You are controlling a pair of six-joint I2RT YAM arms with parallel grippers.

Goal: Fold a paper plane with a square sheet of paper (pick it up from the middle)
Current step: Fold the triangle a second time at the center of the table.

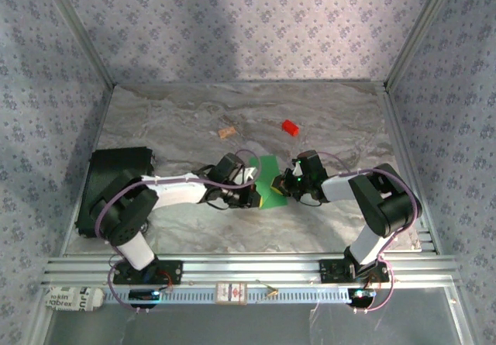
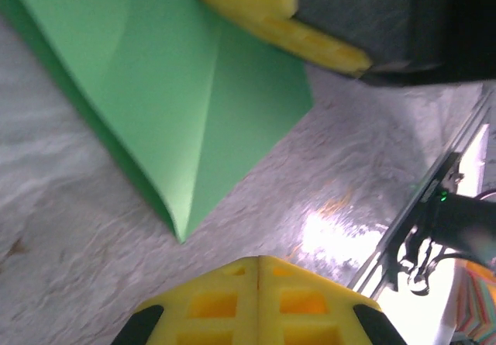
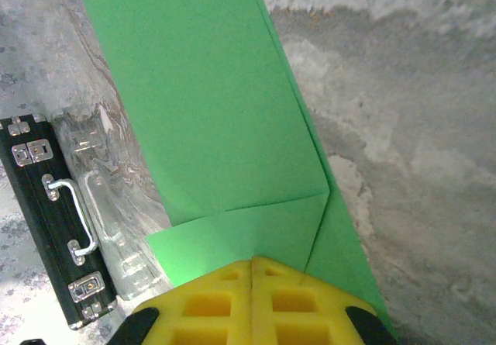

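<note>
While both pairs of my fingers are pressed together, pinching nothing, my right end effector (image 3: 252, 261) sits over a folded corner flap of the square sheet of paper (image 3: 209, 112), which lies on the surface (image 3: 418, 190) between my arms. My left end effector (image 2: 258, 261) moves just off the sheet's pointed corner. I judge this a creasing step: press firmly, slide along the fold, and pin the sheet with the right tip so it cannot skate.
</note>
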